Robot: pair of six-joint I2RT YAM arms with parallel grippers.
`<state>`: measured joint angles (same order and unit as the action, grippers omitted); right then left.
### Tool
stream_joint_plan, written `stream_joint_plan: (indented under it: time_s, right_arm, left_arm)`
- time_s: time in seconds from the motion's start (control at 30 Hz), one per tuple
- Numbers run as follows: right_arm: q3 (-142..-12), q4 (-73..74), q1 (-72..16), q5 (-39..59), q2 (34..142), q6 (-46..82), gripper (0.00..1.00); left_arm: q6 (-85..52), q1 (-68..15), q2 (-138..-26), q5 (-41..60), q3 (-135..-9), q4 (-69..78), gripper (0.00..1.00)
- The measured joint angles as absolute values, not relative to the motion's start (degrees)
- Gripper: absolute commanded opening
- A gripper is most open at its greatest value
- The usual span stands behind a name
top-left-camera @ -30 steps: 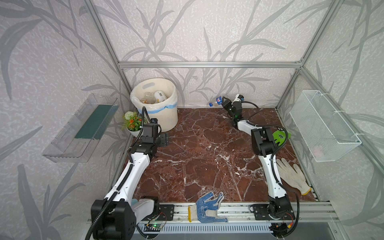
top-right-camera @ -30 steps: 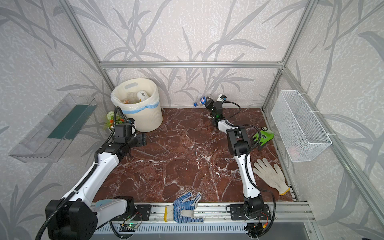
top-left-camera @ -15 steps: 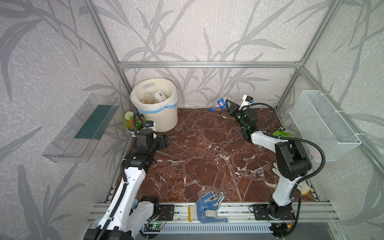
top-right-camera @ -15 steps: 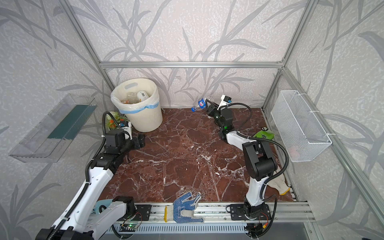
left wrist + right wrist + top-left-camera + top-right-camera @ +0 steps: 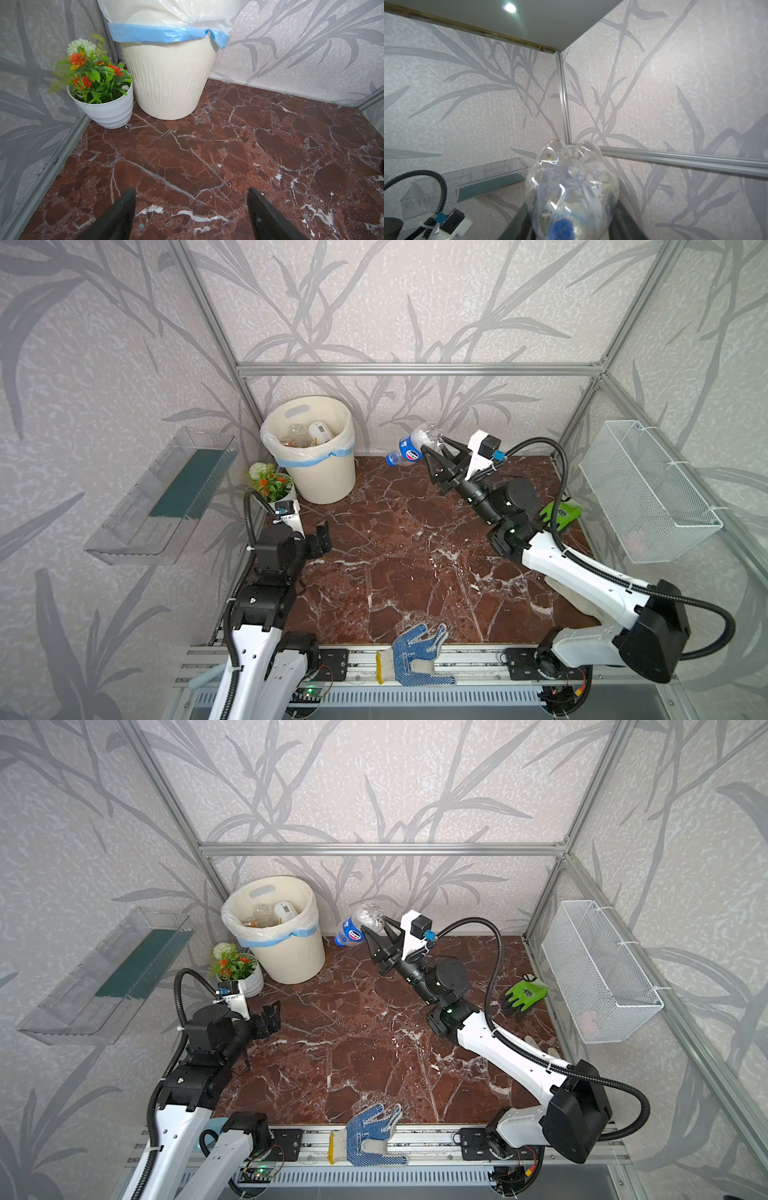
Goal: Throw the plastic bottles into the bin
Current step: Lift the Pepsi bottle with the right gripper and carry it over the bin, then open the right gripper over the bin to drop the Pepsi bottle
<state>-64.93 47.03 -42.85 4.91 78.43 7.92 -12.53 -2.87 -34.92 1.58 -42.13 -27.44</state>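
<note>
Right wrist just shows the bottle (image 5: pixel 572 187) base, I think; both top views show right gripper (image 5: pixel 435 444) clamping it, left gripper (image 5: pixel 322 533) spread over surface (image 5: pixel 395 564).

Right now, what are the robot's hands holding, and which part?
The right gripper pinches the clear blue-labelled plastic bottle near its base; the left gripper, open, holds nothing.

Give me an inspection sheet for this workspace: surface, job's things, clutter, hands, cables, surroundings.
Surface: red marble top, no loose bottle seen on it.
Job's things: blue-label bottle held in the air; bin holds more bottles.
Clutter: blue-dotted glove at the front rail, green glove, flower pot beside the bin.
Hands: right hand shut on the bottle; left hand open, empty.
Cables: black hoses loop from both arms, no snag seen.
Surroundings: clear shelf, wire basket on side walls.
</note>
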Motion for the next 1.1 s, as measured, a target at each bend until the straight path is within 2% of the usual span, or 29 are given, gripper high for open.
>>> stream_joint_plan:
  time_s: [0.17, 0.27, 0.33, 0.4, 0.5, 0.53, 0.6, 0.7, 0.93, 1.1]
  right_arm:
    - [-78.9, 47.0, -46.1, 5.8, 87.1, 2.4, 0.45]
    - [-97.1, 46.4, -46.5, 7.2, 100.5, 1.8, 0.49]
    - [-116.2, 41.4, -46.7, 8.1, 113.6, 2.0, 0.64]
    - [-136.2, 33.5, -46.8, 8.4, 127.2, 2.0, 0.85]
    - [-165.8, 20.4, -46.8, 7.9, 148.2, 1.7, 1.00]
    - [-170.1, 16.9, -46.7, 7.6, 152.0, 1.7, 0.99]
    - [-169.2, 11.0, -46.6, 7.6, 153.5, 1.6, 0.99]
    - [-155.7, 10.3, -46.5, 7.6, 147.3, 0.7, 0.99]
    - [-115.4, 21.2, -44.9, 6.0, 118.9, -1.6, 0.99]
    - [-94.6, 28.2, -41.8, 2.0, 99.1, -2.9, 0.99]
  left_arm:
    - [-14.1, -2.9, -32.1, 1.6, -41.6, -27.9, 0.82]
    - [-14.8, -2.9, -30.1, 1.5, -41.4, -27.8, 0.82]
    - [-15.1, -2.9, -29.5, 1.3, -41.4, -27.8, 0.82]
    - [-15.1, -2.9, -29.4, 1.1, -41.4, -27.9, 0.82]
    - [-15.0, -3.0, -29.4, 0.9, -41.4, -28.3, 0.83]
    - [-15.0, -3.0, -29.4, 0.7, -41.4, -28.4, 0.83]
    - [-14.8, -3.0, -29.5, 0.5, -41.4, -28.5, 0.83]
    - [-14.6, -3.0, -30.2, 0.5, -41.4, -28.4, 0.83]
    - [-14.7, -3.0, -32.1, 0.8, -41.4, -27.8, 0.83]
    - [-16.4, -3.1, -34.2, 1.8, -41.4, -25.5, 0.83]
